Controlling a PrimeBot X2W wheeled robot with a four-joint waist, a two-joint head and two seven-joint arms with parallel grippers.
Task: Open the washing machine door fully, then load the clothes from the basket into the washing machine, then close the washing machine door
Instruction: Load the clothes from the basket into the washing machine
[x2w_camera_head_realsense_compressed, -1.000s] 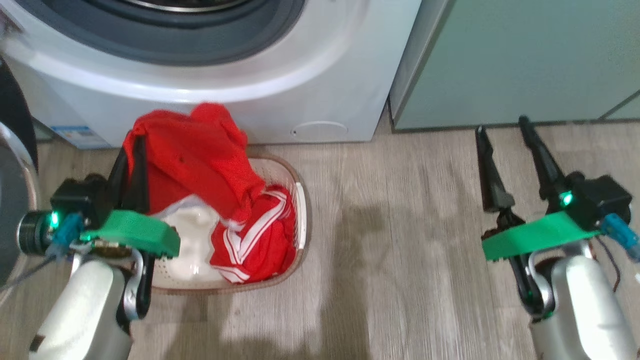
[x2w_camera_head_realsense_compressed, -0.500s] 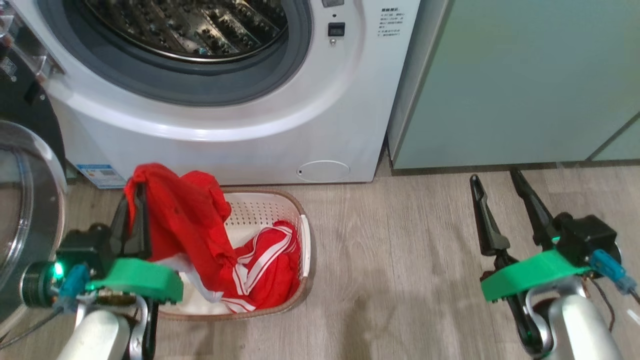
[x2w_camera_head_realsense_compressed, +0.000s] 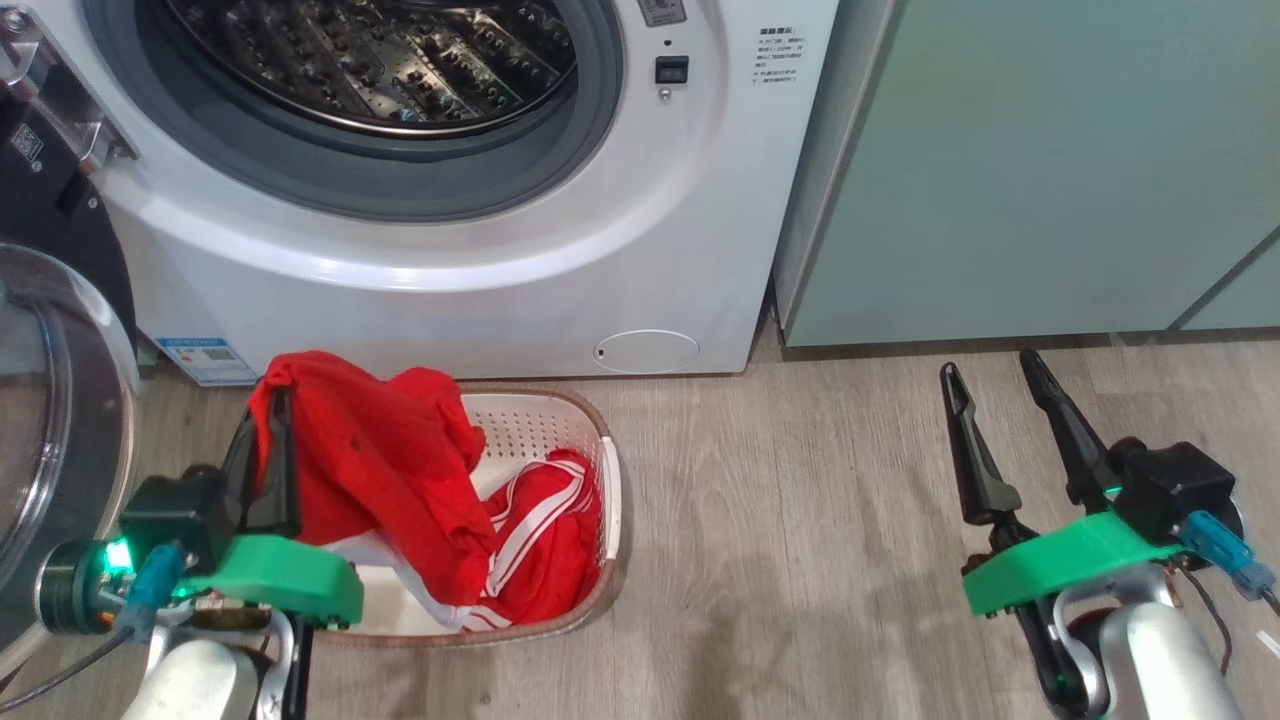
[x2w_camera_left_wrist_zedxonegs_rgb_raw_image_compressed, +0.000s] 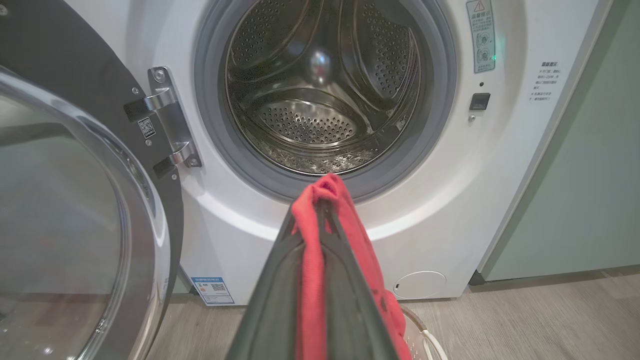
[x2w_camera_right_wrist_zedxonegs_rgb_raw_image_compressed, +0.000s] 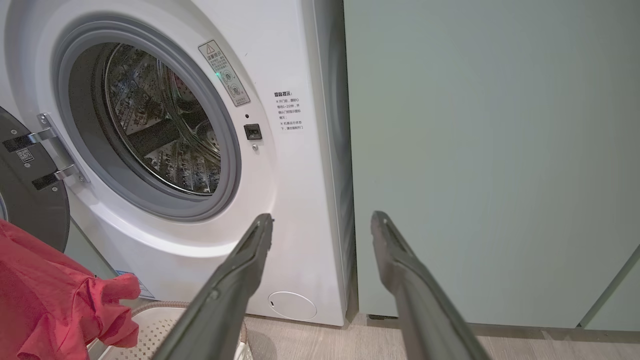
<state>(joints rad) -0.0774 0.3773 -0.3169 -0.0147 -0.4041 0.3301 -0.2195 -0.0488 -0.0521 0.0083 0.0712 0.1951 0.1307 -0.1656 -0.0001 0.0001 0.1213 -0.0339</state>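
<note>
Bright red garment (x2w_camera_head_realsense_compressed: 380, 470) lifts further clear of the cream perforated plastic basket (x2w_camera_head_realsense_compressed: 560, 420)
Left tool (x2w_camera_head_realsense_compressed: 268, 430) clamps its top fold, the tail still inside the basket; the white front-loading washing machine (x2w_camera_head_realsense_compressed: 480, 290) stands open ahead; right tool (x2w_camera_head_realsense_compressed: 990, 365) is wide apart, empty.

One washing machine (x2w_camera_head_realsense_compressed: 520, 290), one basket (x2w_camera_head_realsense_compressed: 609, 490), two red garments

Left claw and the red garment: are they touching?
Touching. In the left wrist view the left claw is shut on the red garment, with fabric pinched between its two fingers and draped over their tips.
</note>
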